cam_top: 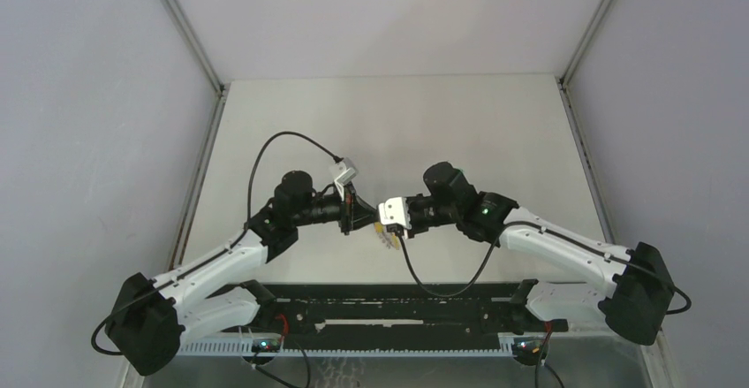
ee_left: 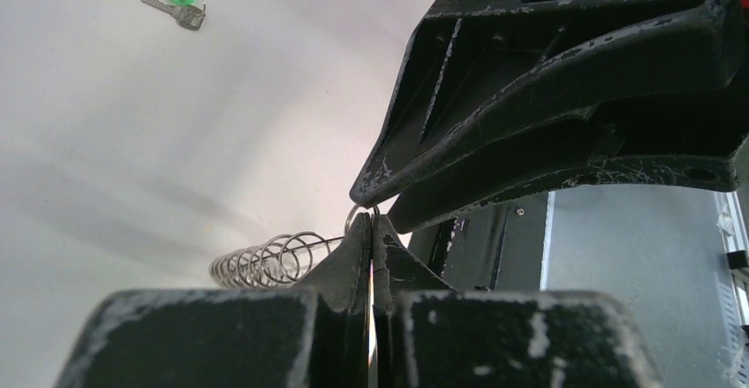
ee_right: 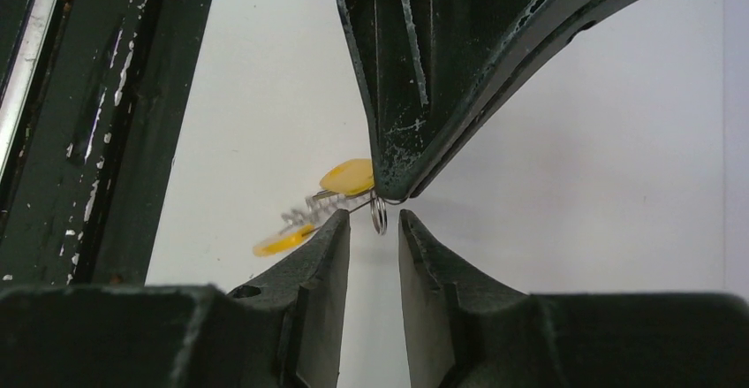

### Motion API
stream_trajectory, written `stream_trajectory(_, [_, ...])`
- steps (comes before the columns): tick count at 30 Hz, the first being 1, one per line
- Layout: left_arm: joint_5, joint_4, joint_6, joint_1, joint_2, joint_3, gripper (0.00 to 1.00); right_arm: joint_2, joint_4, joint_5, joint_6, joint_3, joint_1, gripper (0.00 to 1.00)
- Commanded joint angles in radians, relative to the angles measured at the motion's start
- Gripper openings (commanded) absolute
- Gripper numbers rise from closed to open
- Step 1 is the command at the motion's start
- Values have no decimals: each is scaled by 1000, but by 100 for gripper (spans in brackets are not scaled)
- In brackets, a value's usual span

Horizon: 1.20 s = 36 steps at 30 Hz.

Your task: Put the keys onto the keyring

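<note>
Thin round wire ring (ee_right: 379, 216) pinched in closed left gripper (ee_left: 372, 226); right gripper (ee_right: 374, 225), scuffed black, jaws slightly apart, flanks it from six o'clock.

Left arm (cam_top: 221, 260) and right arm (cam_top: 565, 251) both angled inward toward centre, wrists facing each other, left gripper (ee_left: 371, 227) fingers pressed flat together, right gripper (ee_right: 373, 222) fingers parted by a narrow gap, gripper tips nose to nose, nearly touching
</note>
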<state>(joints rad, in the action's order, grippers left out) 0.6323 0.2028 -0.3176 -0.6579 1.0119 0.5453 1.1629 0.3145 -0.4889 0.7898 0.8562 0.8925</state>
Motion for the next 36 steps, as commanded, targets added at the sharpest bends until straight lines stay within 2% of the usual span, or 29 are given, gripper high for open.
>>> stream_trajectory(1, [21,31,22,-1,-20,70,0,20,-64,-35,10,41,9,27])
stream_trajectory(6, [16,32,22,-3,-27,66,0,24,-69,-30,11,42,8,26])
stream_trajectory(9, [12,31,23,-3,-30,67,0,29,-59,-45,11,42,8,17])
stream_trajectory(12, [11,31,23,-3,-34,66,0,37,-43,-54,11,46,7,0])
stream_trajectory(17, [-18,22,18,-3,-52,51,0,9,-62,-71,-8,39,-10,0])
stream_trajectory(25, [-103,29,-25,5,-113,-10,0,-165,-283,-86,-78,-74,-36,0])
stream_trajectory(31, [-121,95,-80,9,-126,-41,0,-232,-442,-147,-144,-143,-35,0])
stream_trajectory(36, [-52,239,-168,8,-77,-59,0,-223,-599,-129,-170,-204,-5,0])
